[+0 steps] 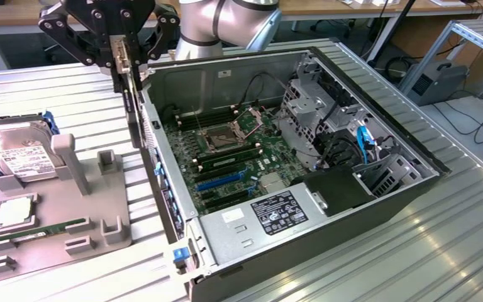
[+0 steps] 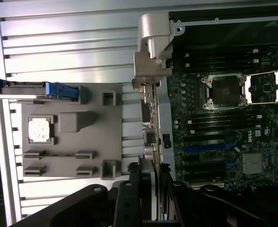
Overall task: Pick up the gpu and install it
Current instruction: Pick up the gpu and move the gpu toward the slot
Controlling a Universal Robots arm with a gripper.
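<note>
Nearest, on the desk: grey holder carrying a green memory stick and, further back, the silver hard drive. To the exterior view's right: open computer case, motherboard exposed. Farthest: grips the gpu upright in the closed hand, just over the case wall beside the holder.

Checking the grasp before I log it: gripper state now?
Gripper: shut on the gpu, which hangs on edge below it.
</note>
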